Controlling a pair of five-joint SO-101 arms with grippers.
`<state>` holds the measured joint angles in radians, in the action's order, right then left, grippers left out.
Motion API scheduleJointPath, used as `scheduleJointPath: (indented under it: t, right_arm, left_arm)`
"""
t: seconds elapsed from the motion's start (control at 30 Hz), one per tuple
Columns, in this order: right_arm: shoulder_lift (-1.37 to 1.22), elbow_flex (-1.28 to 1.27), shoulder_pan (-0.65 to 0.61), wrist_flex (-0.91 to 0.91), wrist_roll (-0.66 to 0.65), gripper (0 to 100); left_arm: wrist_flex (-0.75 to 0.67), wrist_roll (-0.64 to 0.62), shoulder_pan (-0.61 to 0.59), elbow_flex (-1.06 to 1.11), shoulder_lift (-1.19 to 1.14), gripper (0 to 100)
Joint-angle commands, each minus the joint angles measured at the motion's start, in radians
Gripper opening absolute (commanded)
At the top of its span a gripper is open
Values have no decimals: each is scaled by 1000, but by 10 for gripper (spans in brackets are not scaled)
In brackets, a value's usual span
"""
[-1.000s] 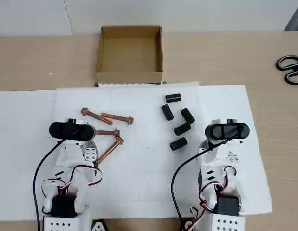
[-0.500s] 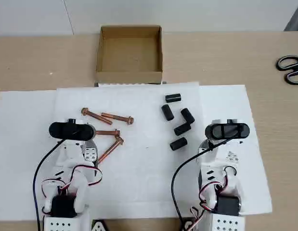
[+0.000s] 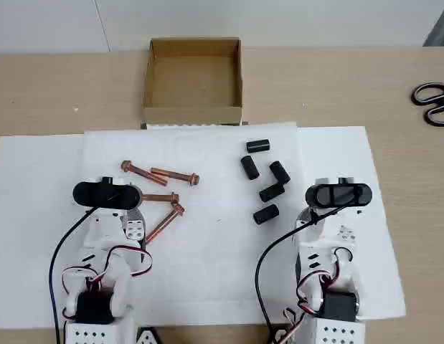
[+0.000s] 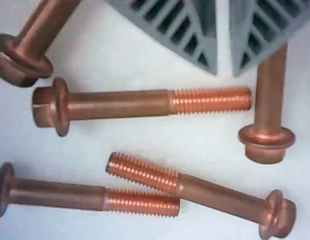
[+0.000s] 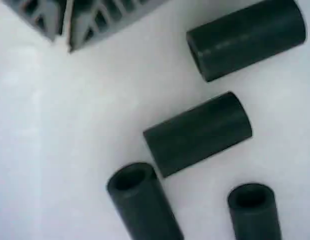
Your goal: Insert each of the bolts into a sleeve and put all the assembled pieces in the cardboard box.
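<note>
**A:** What has moved since a second ago?

**B:** Nothing. Arms, bolts and sleeves all lie as they did.

**A:** Start closest in.

**B:** The left tool hangs over the white sheet. Its jaws are drawn to a narrow slit and hold nothing. Copper bolts lie loose just past its tips, and one runs partly behind a jaw. The right tool is just as narrow and empty, with black sleeves just beside it.

**A:** And farther out?

**B:** The cardboard box sits well beyond both tools, off the sheet on the bare surface. Nothing is in it.

**A:** Which step is this?

**B:** The very start, I judge, since no bolt is sleeved. Next, each tool would need to open and straddle one piece. They would then line the thread up with the bore.

**A:** Do the views differ?

**B:** Yes. The left wrist view counts five bolts, while the high view counts four. The high view counts five sleeves, while the right wrist view counts four.
</note>
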<state>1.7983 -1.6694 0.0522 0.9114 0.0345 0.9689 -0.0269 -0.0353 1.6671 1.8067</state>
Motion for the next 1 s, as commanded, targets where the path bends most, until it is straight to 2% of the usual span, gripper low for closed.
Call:
scheduleJointPath:
  t: [0.0, 0.97]
  right_arm:
    - [16, -14, 8, 8, 12, 4]
    - [16, -14, -13, 8, 15, 4]
  left_arm:
    - [-23, 2, 0, -2, 12, 6]
    - [-23, 2, 0, -2, 12, 6]
